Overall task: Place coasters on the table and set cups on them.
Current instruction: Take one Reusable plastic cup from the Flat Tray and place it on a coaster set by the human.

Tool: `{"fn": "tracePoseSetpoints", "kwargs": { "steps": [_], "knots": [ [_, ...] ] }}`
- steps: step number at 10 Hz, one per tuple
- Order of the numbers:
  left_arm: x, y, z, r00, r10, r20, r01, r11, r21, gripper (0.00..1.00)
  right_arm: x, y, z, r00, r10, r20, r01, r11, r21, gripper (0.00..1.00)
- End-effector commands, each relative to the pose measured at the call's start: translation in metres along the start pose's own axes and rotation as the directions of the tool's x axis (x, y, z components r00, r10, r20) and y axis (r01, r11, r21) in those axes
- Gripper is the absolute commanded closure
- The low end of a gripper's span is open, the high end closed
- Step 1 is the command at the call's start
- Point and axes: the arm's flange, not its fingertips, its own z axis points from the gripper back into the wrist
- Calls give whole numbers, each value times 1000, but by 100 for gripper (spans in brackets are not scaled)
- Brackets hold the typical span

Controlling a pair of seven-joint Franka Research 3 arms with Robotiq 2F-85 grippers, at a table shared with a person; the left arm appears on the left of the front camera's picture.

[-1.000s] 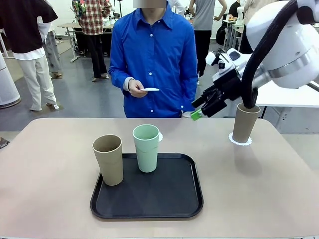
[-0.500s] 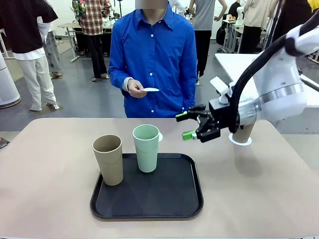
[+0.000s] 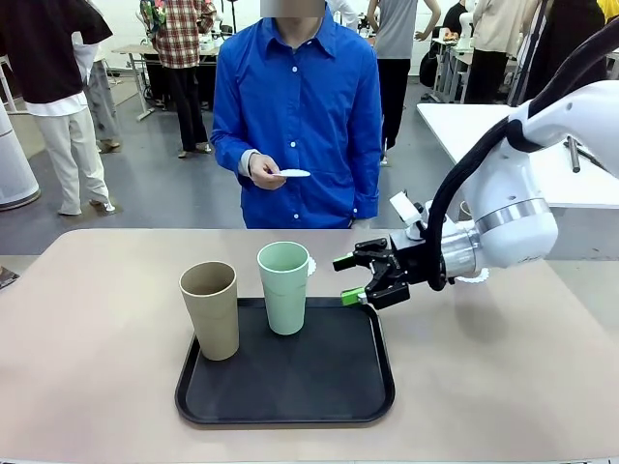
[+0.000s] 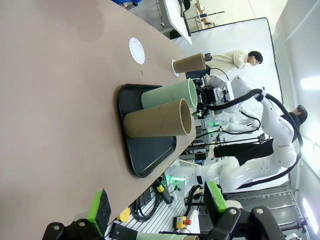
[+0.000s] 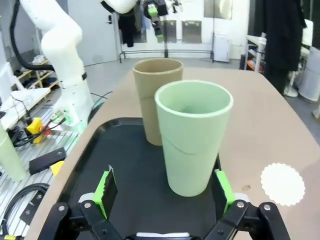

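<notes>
Shows the right gripper (image 3: pixel 345 280) low over the right edge of the black tray (image 3: pixel 285 391), pointing at the mint cup (image 3: pixel 283 287) from just beside it, with a gap between them. Has its fingers spread wide and holding nothing. Frames the mint cup (image 5: pixel 194 140) between the two green pads (image 5: pixel 106 190) in the right wrist view, with the right gripper (image 5: pixel 164 189) opened wider than the cup. Places that cup upright on the tray's far part, and a tan cup (image 3: pixel 210 309) upright at the tray's left, near it but apart. Puts one bare coaster (image 5: pixel 283 183) on the table (image 3: pixel 97 319) just behind the mint cup, off the tray. Sets another tan cup (image 4: pixel 192 63) on its own coaster (image 3: pixel 476 277) at the table's far right, mostly hidden behind the right arm in the front view. Finds a further coaster (image 3: pixel 292 174) pinched in the person's hand (image 3: pixel 263 171) at chest height, beyond the far edge. Shows the left gripper (image 4: pixel 157 202) well back from the tray (image 4: pixel 150 155), above the table (image 4: pixel 60 100), its green-padded fingers parted wide with nothing between them.
</notes>
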Motion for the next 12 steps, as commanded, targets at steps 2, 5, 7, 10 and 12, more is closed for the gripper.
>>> {"fn": "tracePoseSetpoints", "kwargs": {
  "steps": [2, 5, 7, 10, 12],
  "knots": [
    [-1, 0, 1, 1000, -8, 10, 8, 1000, -17, 0, -9, -11, -16, 999, -42, -25, 41, 998, -40, 0],
    [-1, 0, 1, 1000, -8, 10, 8, 1000, -17, 0, -7, -2, -5, 1000, -19, -13, 19, 1000, -20, 0],
    [-1, 0, 1, 1000, -8, 10, 8, 1000, -17, 0, -7, -2, -5, 1000, -19, -13, 19, 1000, -20, 0],
    [-1, 0, 1, 1000, -8, 10, 8, 1000, -17, 0, -10, -9, -16, 999, -35, -1, 35, 999, -37, 0],
    [-1, 0, 1, 1000, -8, 10, 8, 1000, -17, 0, -19, -16, -30, 999, -35, 22, 36, 998, -57, 0]
  ]
}}
